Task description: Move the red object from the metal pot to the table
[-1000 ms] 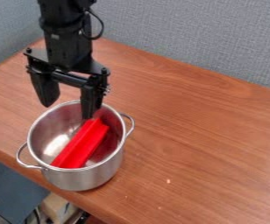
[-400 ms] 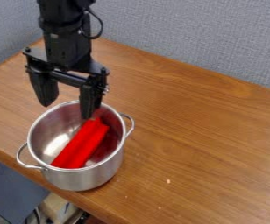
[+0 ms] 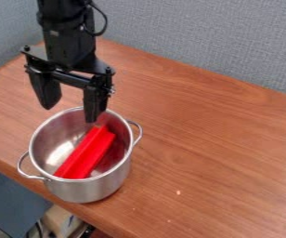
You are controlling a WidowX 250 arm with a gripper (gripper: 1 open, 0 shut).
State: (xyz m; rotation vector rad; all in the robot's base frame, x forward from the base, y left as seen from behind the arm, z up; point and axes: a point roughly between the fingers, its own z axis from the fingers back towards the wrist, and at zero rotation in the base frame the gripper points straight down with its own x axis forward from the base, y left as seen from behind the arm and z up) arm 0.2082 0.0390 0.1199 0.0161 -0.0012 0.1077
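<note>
The red object (image 3: 88, 153), a long bright red block, lies slanted inside the metal pot (image 3: 118, 174), which stands near the front left edge of the brown wood table (image 3: 208, 130). My gripper (image 3: 69, 108) hangs above the pot's far rim, open, with its two black fingers (image 3: 43, 95) spread wide. The right finger dips just over the rim near the block's upper end. Nothing is held between the fingers.
The pot's small handles stick out at the front left (image 3: 25, 166) and the right (image 3: 138, 129). The table's front edge runs diagonally close under the pot. A grey wall rises behind the table.
The gripper has risen slightly and shifted a little to the left above the pot. The red block and the pot have not moved.
</note>
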